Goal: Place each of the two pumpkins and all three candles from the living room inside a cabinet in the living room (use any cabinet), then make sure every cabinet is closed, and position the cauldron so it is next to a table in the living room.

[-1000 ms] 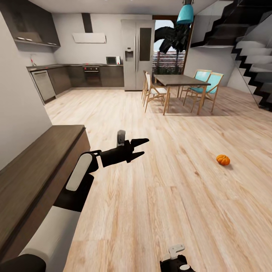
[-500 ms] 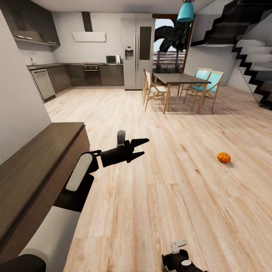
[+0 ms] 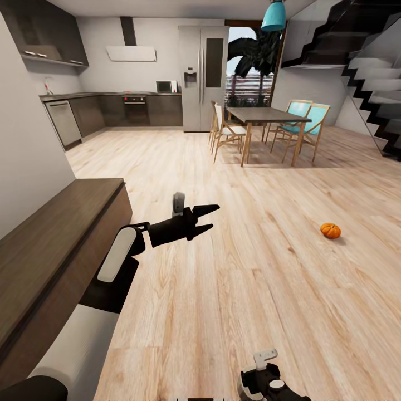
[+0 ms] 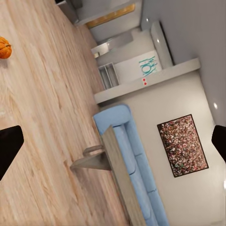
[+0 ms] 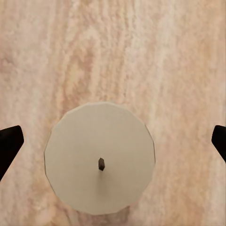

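Note:
An orange pumpkin point(image 3: 330, 230) lies on the wooden floor at the right, well ahead of both arms; it also sits at the edge of the left wrist view as the pumpkin point(image 4: 4, 47). A pale round candle point(image 5: 100, 157) with a dark wick stands on the floor, seen from straight above between the spread fingertips point(image 5: 9, 146) of my right gripper point(image 5: 114, 143), which is open over it. My left gripper point(image 3: 214, 216) is open and empty, held out above the floor beside the end of the dark-brown cabinet point(image 3: 50, 250), whose fronts look shut.
A dining table point(image 3: 267, 116) with several chairs stands at the back, with the kitchen and fridge point(image 3: 203, 78) behind it. Stairs point(image 3: 373, 83) rise at the right. The left wrist view takes in a blue sofa point(image 4: 127, 160) and a low table point(image 4: 113, 165).
The head view has shifted a little, so the pumpkin and cabinet sit slightly differently. My right wrist has come a bit further into view at the bottom. The left arm has not moved.

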Tool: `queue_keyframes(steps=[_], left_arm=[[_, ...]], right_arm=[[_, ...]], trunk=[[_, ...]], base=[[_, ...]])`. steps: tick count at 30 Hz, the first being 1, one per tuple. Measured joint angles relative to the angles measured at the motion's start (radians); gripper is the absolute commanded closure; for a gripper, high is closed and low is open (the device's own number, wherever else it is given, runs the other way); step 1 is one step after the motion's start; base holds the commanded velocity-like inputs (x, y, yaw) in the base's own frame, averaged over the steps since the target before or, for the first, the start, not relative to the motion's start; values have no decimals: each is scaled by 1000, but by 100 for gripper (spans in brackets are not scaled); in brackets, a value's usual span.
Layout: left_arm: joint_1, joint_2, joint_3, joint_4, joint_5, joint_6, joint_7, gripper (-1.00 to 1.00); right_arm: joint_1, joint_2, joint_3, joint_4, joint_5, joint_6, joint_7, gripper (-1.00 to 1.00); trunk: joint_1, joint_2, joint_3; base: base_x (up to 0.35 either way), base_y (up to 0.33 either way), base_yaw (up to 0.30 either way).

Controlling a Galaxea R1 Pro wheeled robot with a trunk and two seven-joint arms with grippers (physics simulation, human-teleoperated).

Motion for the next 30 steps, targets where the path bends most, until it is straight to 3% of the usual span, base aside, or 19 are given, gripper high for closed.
queue_keyframes(steps=[7,14,22,30], left_arm=[[0,1,0,2,38,-2,1,-100],[0,0,-2,0,44,-1,1,-100],[1,1,-1,1,51,-1,0,-100],[1,2,-2,-1,59,-2,0,-100]], right_arm=[[0,1,0,1,1,5,8,-100],[0,1,1,3,1,6,10,-100],[0,2,2,3,3,6,11,-100],[0,2,2,3,3,6,11,-100]], trunk=[[0,0,0],[8,-12,-14],[8,-12,-14],[10,-14,-37]], base=[[0,0,0],[0,0,0],[0,0,0],[0,0,0]])
